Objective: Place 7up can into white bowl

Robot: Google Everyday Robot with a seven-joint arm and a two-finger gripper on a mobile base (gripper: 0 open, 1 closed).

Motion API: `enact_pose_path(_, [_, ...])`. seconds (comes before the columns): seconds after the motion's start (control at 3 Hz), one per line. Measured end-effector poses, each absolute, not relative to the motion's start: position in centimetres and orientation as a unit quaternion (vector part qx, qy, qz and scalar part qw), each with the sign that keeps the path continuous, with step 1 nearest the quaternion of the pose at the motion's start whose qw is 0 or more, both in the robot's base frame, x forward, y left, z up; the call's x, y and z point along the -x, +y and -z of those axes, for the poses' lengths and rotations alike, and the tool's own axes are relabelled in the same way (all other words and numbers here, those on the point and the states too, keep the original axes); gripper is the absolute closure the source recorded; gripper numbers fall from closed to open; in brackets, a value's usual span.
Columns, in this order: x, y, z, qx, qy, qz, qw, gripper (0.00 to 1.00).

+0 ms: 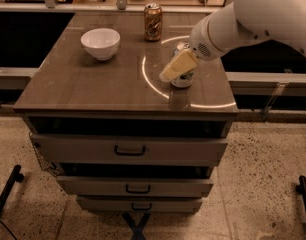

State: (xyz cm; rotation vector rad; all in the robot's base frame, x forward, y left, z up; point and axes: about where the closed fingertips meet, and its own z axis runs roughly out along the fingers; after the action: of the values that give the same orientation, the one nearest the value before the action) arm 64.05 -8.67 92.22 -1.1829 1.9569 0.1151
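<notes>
- The gripper (177, 68) is low over the right side of the cabinet top (88, 86), its cream-coloured end slanting across the front of the 7up can (186, 79).
- Whether its grip is wide, narrow or closed on the can cannot be told.
- The 7up can stands upright on the cabinet top, near the right edge, partly hidden by the gripper.
- The white arm (253, 16) reaches in from the upper right.
- An orange-brown can (153, 22) stands upright near the back edge, apart from the 7up can.
- The white bowl (100, 43) sits upright at the back left, well apart from the 7up can.
- Three drawers (129, 150) with dark handles are below the top.
</notes>
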Motion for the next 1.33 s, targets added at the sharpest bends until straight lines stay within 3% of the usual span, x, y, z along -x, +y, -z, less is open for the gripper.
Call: enact_pose_path(1.33, [-64.0, -7.3, -93.5, 0.485, 0.763, -0.065, 0.423, 0.95])
